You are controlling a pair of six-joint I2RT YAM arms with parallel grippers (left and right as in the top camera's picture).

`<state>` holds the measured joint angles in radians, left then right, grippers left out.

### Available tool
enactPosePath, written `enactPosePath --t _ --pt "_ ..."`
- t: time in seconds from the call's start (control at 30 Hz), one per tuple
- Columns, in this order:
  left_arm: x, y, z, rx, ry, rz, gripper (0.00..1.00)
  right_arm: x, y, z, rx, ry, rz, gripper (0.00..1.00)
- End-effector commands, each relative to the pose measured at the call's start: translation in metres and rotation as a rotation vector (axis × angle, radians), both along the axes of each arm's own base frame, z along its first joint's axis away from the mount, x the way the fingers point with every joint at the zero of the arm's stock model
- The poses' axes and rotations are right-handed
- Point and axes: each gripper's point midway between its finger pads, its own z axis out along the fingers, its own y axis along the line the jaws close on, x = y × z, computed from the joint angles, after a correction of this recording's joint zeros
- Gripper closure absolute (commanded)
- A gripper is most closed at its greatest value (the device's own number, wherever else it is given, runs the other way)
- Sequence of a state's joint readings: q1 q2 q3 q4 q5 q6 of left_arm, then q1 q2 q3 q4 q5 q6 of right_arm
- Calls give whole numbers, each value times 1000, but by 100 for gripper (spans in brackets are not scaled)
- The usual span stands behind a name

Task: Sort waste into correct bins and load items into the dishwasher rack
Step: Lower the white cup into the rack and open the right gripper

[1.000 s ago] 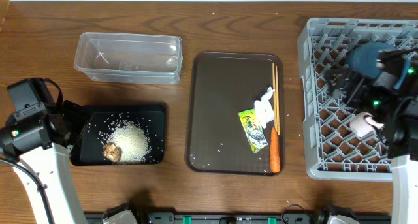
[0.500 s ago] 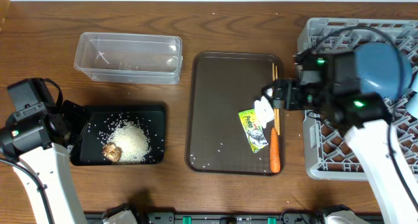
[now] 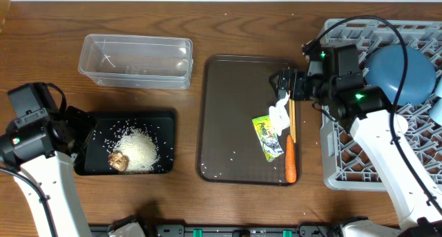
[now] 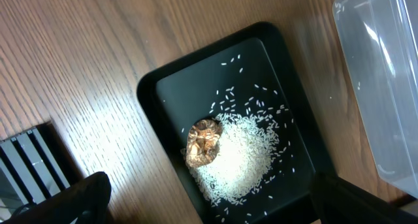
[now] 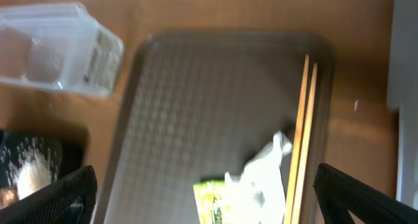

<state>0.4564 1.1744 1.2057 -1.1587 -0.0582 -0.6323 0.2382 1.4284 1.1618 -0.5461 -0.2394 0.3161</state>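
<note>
Hanging over the top right corner of the brown serving tray (image 3: pixel 228 119), the right gripper (image 3: pixel 282 85) has its jaws spread wide, and nothing is between them. It is right above the far end of the wooden chopsticks (image 3: pixel 292 119), which lie along the tray's right edge. The crumpled white tissue (image 3: pixel 279 112) sits on the tray just left of the chopsticks, touching the yellow-green wrapper (image 3: pixel 268 137). The small orange carrot (image 3: pixel 291 161) lies near the tray's bottom right corner.

Left of the tray is the black tray (image 3: pixel 97 123). It holds a pile of white rice (image 3: pixel 141 148), with the brown lump (image 3: pixel 119 161) touching the pile. The left gripper (image 3: pixel 74 121) hangs at the side of the black tray farthest from the brown tray, with its jaws wide apart and holding nothing. The clear tub (image 3: pixel 135 77) stands left of the brown tray's top corner. The grey rack (image 3: pixel 345 147) is just right of the tray, and the dark-blue plate (image 3: pixel 404 74) is in it.
</note>
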Motion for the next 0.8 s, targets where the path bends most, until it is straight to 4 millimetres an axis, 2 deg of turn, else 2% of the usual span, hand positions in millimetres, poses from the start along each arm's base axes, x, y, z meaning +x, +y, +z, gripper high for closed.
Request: enactPosePath --t 0.0,0.13,0.27,0.33,0.47,0.53,0.77 --pt "-2 1 -2 -4 6 15 2 8 -19 27 14 -89 -56 1" --pt "-2 1 -2 -4 6 15 2 11 -42 36 5 -114 -121 1" --pt "-2 1 -2 -4 6 15 2 6 -53 26 -8 -66 -148 1" --pt "-2 1 -2 -4 6 15 2 5 -66 21 -54 -51 -194 1" --pt "-2 1 -2 -4 6 15 2 9 -112 19 -241 -75 -381 1" --pt "-2 1 -2 -4 6 15 2 9 -125 20 -295 -81 -432 1" --pt "-2 1 -2 -5 6 14 2 4 -126 16 -306 -58 -432 1"
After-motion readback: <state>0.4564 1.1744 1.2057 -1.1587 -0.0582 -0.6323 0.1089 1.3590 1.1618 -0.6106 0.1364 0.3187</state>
